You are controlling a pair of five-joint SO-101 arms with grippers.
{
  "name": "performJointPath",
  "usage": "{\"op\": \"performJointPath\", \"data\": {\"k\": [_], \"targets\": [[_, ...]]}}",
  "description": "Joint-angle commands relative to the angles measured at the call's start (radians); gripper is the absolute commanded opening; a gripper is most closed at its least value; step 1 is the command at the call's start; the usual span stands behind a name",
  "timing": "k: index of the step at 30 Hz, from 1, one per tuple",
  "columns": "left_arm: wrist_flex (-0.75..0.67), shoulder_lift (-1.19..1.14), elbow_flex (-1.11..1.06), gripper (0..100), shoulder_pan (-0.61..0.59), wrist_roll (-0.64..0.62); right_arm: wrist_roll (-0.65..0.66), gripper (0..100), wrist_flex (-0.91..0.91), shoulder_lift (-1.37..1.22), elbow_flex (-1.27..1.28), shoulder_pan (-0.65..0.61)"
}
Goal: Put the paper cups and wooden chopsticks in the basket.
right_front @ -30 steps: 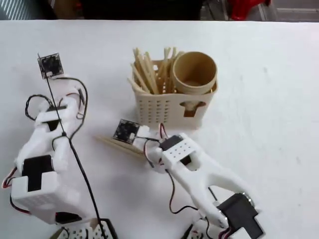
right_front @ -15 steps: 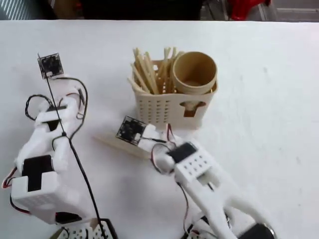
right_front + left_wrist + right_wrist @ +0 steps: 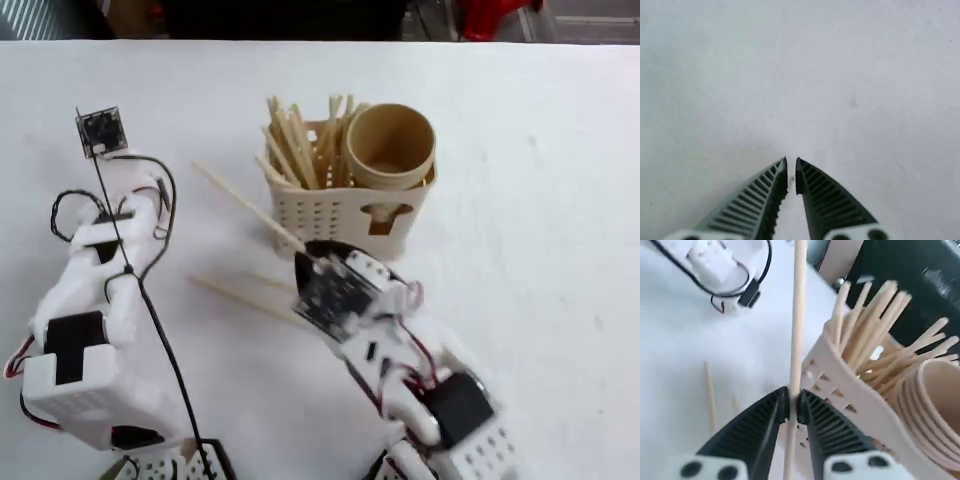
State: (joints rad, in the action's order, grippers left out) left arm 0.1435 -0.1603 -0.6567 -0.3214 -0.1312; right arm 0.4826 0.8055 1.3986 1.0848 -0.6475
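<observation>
- At seven o'clock of the basket, the right gripper pinches one wooden chopstick near its lower end, angled upward, presumably so it clears the rim.
- Inside, nested paper cups stand beside bundled chopsticks. Two spare chopsticks lie on the table at eight o'clock.
- At nine o'clock, the left gripper has its jaws nearly pressed together, holding nothing.
- No writing is legible.

I see a white table spread wide, a small dark speck on its top. Beyond its far edge sit a red thing and a dark space.
</observation>
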Motion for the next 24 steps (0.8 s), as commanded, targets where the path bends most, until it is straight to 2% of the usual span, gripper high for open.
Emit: {"op": "performJointPath", "data": {"k": [1, 6, 19, 24], "targets": [[-0.020, 0.002, 0.046, 5, 0.012, 0.012, -0.017, 1.6, -0.004, 0.070, -0.078, 0.005], [-0.020, 0.002, 0.046, 5, 0.012, 0.012, -0.028, 1.6, -0.016, 0.019, -0.238, 0.007], [-0.020, 0.002, 0.044, 5, 0.012, 0.012, -0.031, 1.7, -0.509, -0.452, -0.407, 0.010], [-0.020, 0.002, 0.043, 5, 0.012, 0.012, -0.031, 1.7, -0.598, -0.598, -0.471, 0.012]]}}
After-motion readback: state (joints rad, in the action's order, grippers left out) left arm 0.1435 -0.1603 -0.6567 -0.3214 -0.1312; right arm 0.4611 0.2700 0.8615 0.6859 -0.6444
